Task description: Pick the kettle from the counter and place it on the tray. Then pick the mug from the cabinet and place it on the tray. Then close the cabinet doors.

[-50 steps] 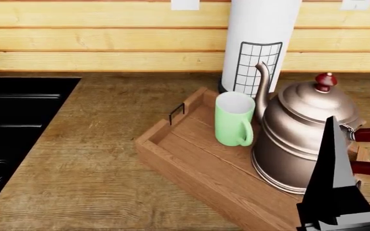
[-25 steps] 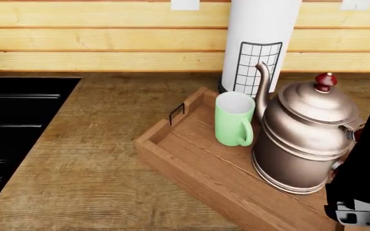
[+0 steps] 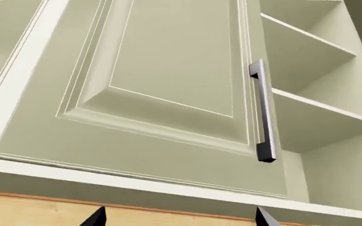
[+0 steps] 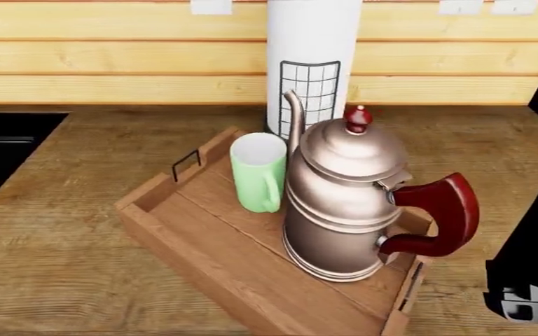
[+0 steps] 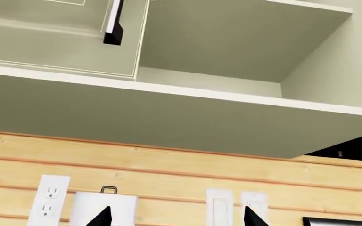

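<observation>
No brand, label or writing can be read on anything here.

The kettle (image 4: 339, 206) is tall and shiny copper-pink. It has a round lid with a small red knob on top, a fat dark red handle that curves out to the right, and a thin spout that bends up at the back. It stands upright on the tray (image 4: 204, 255). The mug (image 4: 257, 172) is pale green outside and white inside, with a green loop handle facing the front. It stands upright on the tray too, just beside the kettle, to its left. The tray is brown wood with a low rim and a thin black wire handle at each end. It sits at a slant on the worktop (image 4: 54, 266), which is light brown wood. Behind the tray stands a white paper roll (image 4: 312, 42) in a black wire holder, close to the wooden wall.

The cabinet (image 5: 231, 52) is up high and cream-white. One cabinet door (image 3: 162, 80) has a sunken panel and a slim dark bar handle (image 3: 261, 113). It is shut. Next to it the shelves are open to see.

The left end effector (image 3: 179, 219) shows only two black tips, set apart, holding nothing. The right end effector (image 5: 176, 217) looks the same: two black tips apart, holding nothing. Under the cabinet the wooden wall carries a white socket (image 5: 51, 197) and white switches (image 5: 236, 207).
</observation>
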`<state>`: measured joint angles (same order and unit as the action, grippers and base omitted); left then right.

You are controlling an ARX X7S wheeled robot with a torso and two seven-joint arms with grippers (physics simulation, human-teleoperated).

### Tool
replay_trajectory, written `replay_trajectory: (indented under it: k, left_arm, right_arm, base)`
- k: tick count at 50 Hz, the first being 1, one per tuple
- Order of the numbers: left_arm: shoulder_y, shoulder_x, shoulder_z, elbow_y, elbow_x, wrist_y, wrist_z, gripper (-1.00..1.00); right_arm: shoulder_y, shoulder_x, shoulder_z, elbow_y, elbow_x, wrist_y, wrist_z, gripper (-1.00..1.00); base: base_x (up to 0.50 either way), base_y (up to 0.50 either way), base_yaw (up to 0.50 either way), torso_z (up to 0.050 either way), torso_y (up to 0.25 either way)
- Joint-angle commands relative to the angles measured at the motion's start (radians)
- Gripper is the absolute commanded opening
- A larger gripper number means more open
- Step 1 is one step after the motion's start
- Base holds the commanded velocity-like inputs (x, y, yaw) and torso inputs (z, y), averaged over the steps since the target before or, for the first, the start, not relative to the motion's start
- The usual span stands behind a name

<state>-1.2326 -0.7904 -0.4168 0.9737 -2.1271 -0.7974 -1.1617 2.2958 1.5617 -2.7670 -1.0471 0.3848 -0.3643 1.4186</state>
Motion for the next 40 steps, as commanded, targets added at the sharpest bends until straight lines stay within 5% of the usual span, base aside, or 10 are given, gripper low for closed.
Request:
replay_trajectory:
  k: [1, 40]
  left_arm:
    - [0.14, 0.021, -0.234, 0.057, -0.135, -0.086, -0.042, 1.0]
    - [0.1, 0.025, -0.262, 0.057, -0.196, -0.109, -0.101, 1.0]
  right_arm:
    - [-0.001, 0.009, 0.03, 0.0, 0.015, 0.002, -0.027, 1.0]
    - [-0.042, 0.009, 0.101, 0.0, 0.035, 0.01, -0.038, 1.0]
  base:
    - [0.0, -0.5, 0.0, 0.0, 0.0]
    - [0.0, -0.5, 0.0, 0.0, 0.0]
